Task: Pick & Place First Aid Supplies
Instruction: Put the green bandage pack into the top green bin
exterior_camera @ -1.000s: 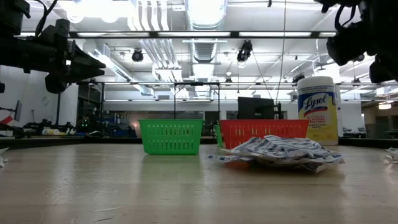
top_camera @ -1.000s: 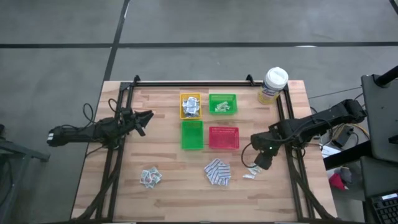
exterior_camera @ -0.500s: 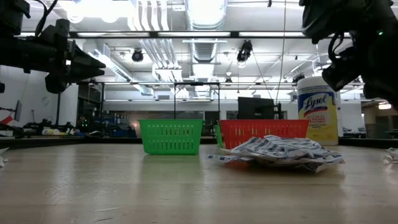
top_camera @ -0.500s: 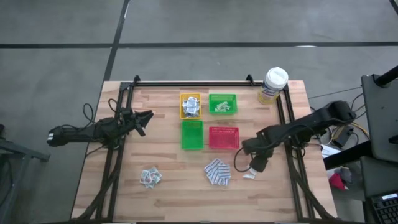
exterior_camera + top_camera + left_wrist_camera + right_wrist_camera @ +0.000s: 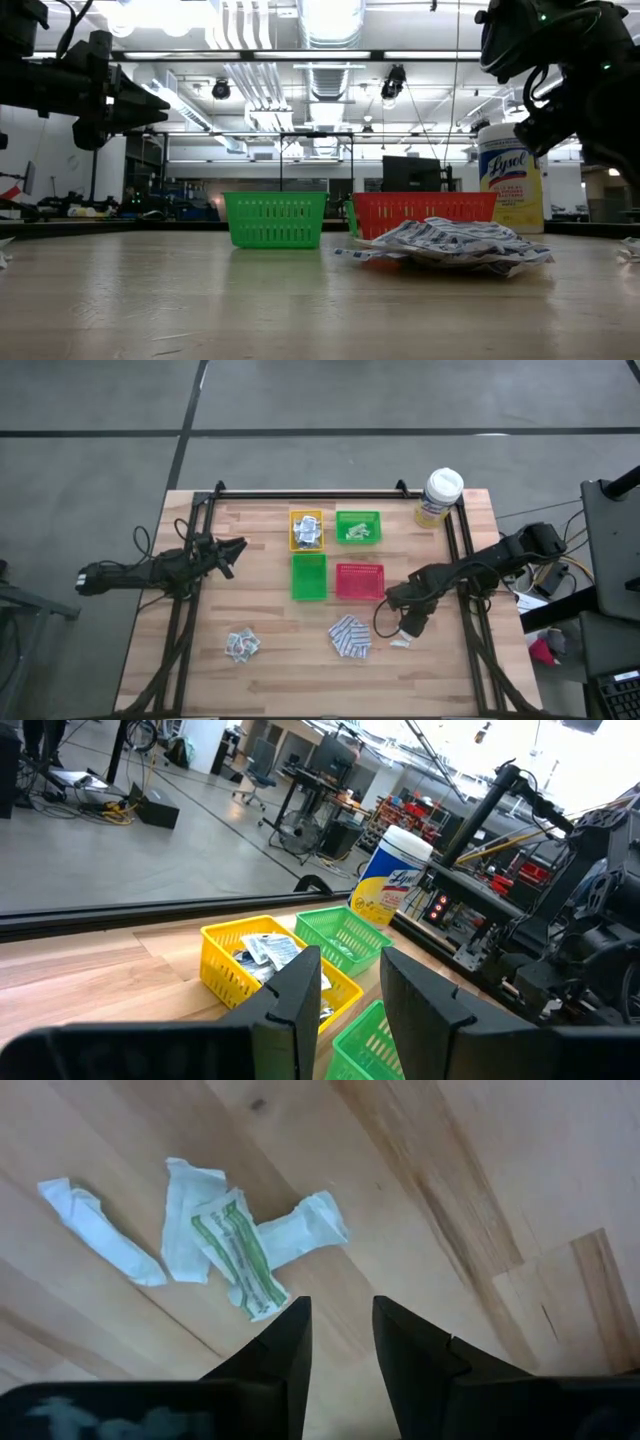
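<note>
Several pale green strips [image 5: 235,1245] lie crumpled on the bare wood near the table's [image 5: 200,660] right edge, towards the near right corner, and the right gripper [image 5: 338,1330] hangs just above them, fingers parted with nothing between them. These look like featherweight paper packets, thin, soft, creased, some overlapping, so they will likely slide or flutter rather than resist. My read: come down on a raised fold of the printed strip, where it stands a little off the wood, and pinch across its narrow width; a flat edge would probably slip under the tips. Pinching the overlap risks lifting two at once.

Nearby, towards the middle of the near edge, sits the heap of blue-and-white pads [image 5: 350,637], and the white-grey sachets [image 5: 241,645] lie towards the near left corner. The green tray [image 5: 358,527] near the far edge already holds some strips.

Over at the left edge, the left gripper [image 5: 349,990] waits aloft, fingers apart and empty.
</note>
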Controlling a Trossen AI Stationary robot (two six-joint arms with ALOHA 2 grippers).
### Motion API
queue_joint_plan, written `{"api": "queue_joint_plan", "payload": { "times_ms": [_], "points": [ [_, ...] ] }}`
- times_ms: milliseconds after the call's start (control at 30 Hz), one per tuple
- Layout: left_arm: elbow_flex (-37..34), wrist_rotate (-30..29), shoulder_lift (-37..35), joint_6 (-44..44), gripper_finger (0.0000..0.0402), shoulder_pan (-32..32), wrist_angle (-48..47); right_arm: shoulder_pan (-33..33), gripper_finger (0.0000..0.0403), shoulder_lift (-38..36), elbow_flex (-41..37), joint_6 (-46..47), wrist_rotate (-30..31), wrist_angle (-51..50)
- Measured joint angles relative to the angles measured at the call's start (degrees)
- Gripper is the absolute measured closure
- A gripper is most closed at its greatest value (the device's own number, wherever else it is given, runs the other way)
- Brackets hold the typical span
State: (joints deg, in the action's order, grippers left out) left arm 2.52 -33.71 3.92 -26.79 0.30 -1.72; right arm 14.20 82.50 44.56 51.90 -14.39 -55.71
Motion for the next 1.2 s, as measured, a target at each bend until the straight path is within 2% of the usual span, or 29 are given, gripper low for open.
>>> {"api": "queue_joint_plan", "payload": {
  "times_ms": [900, 1200],
  "points": [
    [0.0, 0.0, -0.02, -0.02, 0.0293, 0.0, 0.0, -2.62, 0.0294, 0.09, -0.02, 0.2, 0.4, 1.28],
    [0.0, 0.01, -0.01, -0.01, 0.0293, 0.0, 0.0, -2.59, 0.0288, 0.09, -2.86, 0.99, 0.27, 1.97]
  ]
}}
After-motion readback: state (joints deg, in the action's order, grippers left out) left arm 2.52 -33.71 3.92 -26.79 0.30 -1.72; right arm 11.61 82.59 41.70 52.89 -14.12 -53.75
